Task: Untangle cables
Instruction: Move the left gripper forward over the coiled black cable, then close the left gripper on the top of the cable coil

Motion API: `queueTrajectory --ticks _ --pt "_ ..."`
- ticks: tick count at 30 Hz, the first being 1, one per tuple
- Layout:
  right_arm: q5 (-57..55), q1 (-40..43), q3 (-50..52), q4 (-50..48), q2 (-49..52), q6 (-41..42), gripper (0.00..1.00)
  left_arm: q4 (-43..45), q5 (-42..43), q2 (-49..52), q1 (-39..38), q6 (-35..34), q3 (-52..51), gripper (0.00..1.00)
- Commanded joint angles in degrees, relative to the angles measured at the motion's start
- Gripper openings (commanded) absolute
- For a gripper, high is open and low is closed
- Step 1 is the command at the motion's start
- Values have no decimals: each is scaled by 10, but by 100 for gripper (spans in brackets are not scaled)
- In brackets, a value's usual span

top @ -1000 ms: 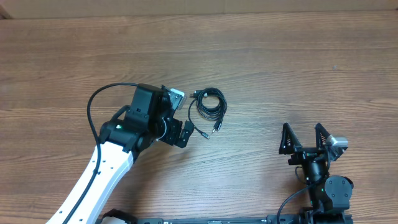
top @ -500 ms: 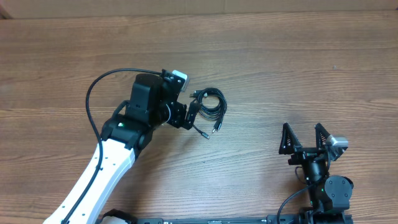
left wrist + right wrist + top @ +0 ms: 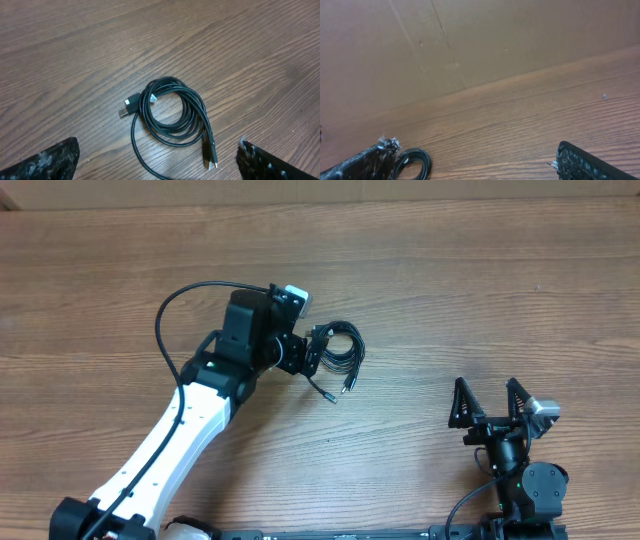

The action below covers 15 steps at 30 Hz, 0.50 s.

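While the cables point(image 3: 196, 107) lay as one flat coil on the table point(image 3: 450, 270), just ahead of the left gripper point(image 3: 159, 146), the step in hand appeared to be the approach for a first grasp. The coil was slightly oval, its long axis running upper left to lower right in the left wrist view. The USB plug point(image 3: 127, 107) pointed left and the jack tips point(image 3: 210, 159) toward the camera. The left fingers stood wide apart, holding nothing. The next move probably called for descending and pinching a single strand or plug end. The right gripper point(image 3: 490, 402), well apart, was spread and empty.
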<state>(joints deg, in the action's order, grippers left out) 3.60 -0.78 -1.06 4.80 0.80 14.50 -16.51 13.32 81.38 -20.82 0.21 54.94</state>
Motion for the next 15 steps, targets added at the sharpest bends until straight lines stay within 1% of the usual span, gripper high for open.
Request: queueTrajectory --ticks 1,7,10,15 --pt "-5 3 6 -2 -3 -4 100 -2 0 27 -2 9 43 100" --pt "-5 3 6 -2 -3 -4 100 -47 -15 83 -2 9 127 100" --pt "-5 3 6 -2 -4 -4 100 -56 -15 120 -2 11 162 100" --pt "-5 3 6 -2 -3 -4 100 -41 -17 174 -3 11 169 95"
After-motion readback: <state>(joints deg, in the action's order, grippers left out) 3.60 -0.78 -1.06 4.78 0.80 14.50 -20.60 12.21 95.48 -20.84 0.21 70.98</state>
